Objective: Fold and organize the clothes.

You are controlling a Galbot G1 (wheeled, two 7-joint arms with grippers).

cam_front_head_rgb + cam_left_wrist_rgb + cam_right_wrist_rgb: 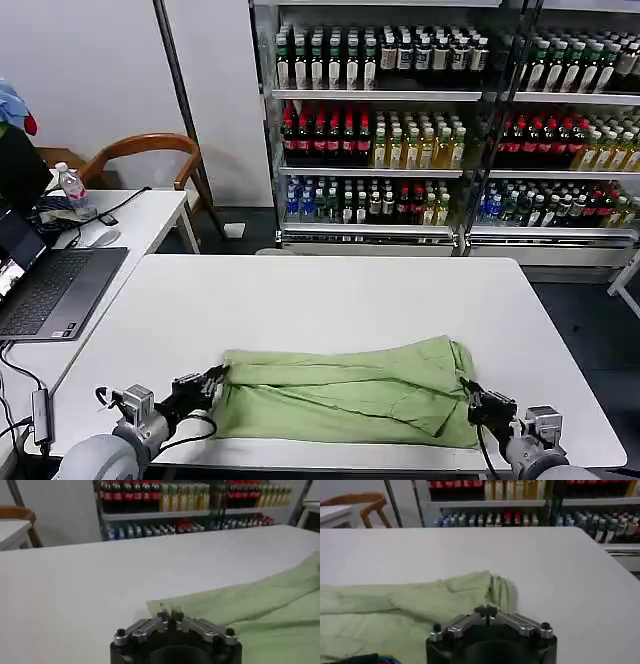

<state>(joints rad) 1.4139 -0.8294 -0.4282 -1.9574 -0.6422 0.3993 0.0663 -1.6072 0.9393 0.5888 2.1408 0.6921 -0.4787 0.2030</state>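
Observation:
The clothes are one light green shirt (350, 395), folded into a long band that lies flat across the front of the white table (330, 300). My left gripper (215, 380) is at the band's left end, low on the table. Its fingertips are shut on the corner of the shirt (260, 610), as the left gripper (170, 615) shows from the wrist. At the right end, my right gripper (468, 392) is shut on the fabric edge. From its wrist, the right gripper (487, 611) sits against the bunched end of the shirt (410, 610).
An open laptop (50, 290) lies on a side table to the left, with a cable (40, 410) running off it. The side table also holds a water bottle (72, 185), with a wooden chair (150, 150) behind. Drink shelves (420, 130) stand beyond the far edge.

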